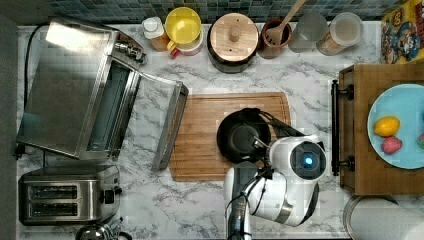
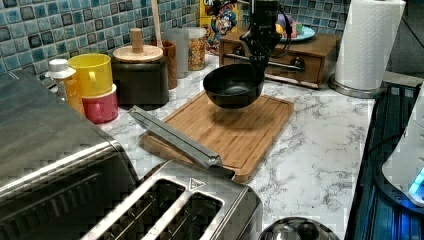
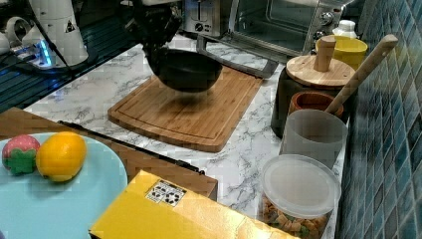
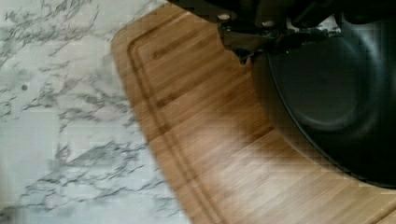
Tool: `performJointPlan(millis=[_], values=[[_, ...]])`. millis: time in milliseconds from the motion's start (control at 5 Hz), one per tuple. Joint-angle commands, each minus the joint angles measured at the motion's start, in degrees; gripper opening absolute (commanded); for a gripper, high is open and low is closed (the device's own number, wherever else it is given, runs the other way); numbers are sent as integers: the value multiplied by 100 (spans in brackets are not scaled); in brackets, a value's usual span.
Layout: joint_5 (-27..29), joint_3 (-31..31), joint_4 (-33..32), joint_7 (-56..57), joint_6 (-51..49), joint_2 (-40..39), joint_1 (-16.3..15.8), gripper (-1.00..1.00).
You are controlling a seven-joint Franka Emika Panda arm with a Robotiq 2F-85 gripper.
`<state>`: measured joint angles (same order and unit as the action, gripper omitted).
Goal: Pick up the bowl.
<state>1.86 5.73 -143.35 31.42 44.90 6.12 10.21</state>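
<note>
The black bowl (image 1: 240, 137) hangs tilted above the wooden cutting board (image 1: 200, 135), clear of its surface, as the left view shows the bowl (image 2: 232, 85) over the board (image 2: 240, 132). My gripper (image 2: 259, 59) is shut on the bowl's rim, on the side toward the wooden drawer unit. In the right view the gripper (image 3: 152, 52) clamps the rim of the bowl (image 3: 191, 69), which casts a shadow on the board (image 3: 184, 114). The wrist view shows the bowl's dark inside (image 4: 336, 93) and a fingertip (image 4: 243, 44) at its rim, with board (image 4: 210, 140) below.
A toaster oven (image 1: 80, 90) with its door (image 1: 170, 125) folded down lies beside the board at the top view's left, a toaster (image 1: 65, 195) below it. Canister (image 1: 232, 37), yellow container (image 1: 182, 25) and jars line the back wall. Drawer unit (image 1: 360, 150) with blue plate (image 1: 405, 105) stands at the top view's right.
</note>
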Motion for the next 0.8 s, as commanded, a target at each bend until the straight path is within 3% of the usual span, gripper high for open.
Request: performJointPlan(millis=[200,800], values=[[150,-506,1623,-546,-872,632,-351,-100],[-11,-840,1915,-500,-1441,720,-429,-100]])
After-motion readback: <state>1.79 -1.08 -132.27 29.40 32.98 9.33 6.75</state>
